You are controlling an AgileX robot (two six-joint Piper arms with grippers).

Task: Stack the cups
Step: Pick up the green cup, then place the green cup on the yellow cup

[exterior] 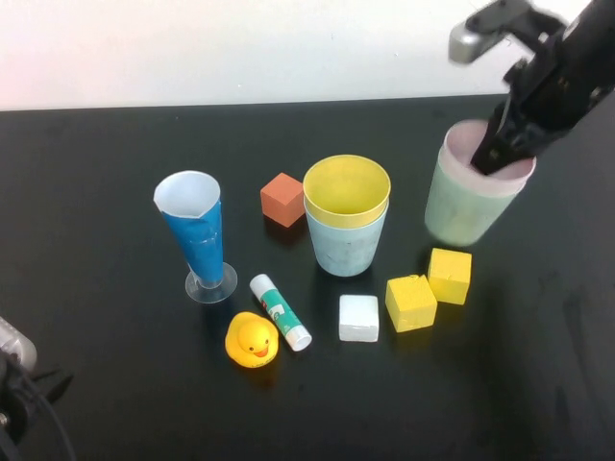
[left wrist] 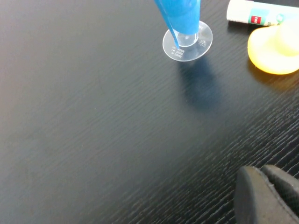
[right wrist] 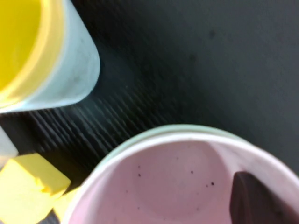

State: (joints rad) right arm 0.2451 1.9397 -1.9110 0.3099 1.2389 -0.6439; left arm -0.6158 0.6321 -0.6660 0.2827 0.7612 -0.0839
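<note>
Black wood-grain bench (exterior: 115, 384) w/ white wall behind. Right gripper (exterior: 502, 144) at far right, fingers (right wrist: 254, 200) pinching rim of pale green plastic cup w/ pink cup nested inside (exterior: 468, 197); that pair tilted, off the bench. Yellow plastic cup nested in light blue cup (exterior: 347, 216) upright at centre, beside orange cube (exterior: 282, 199). Left gripper (left wrist: 266, 196) low at near-left corner, holding nothing; fingers fully shut. Blue cone in clear stand (exterior: 197, 235) upright at left.

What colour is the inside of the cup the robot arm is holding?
Pale pink inside the held cup, gripped by the right gripper; right wrist view shows it best.
</note>
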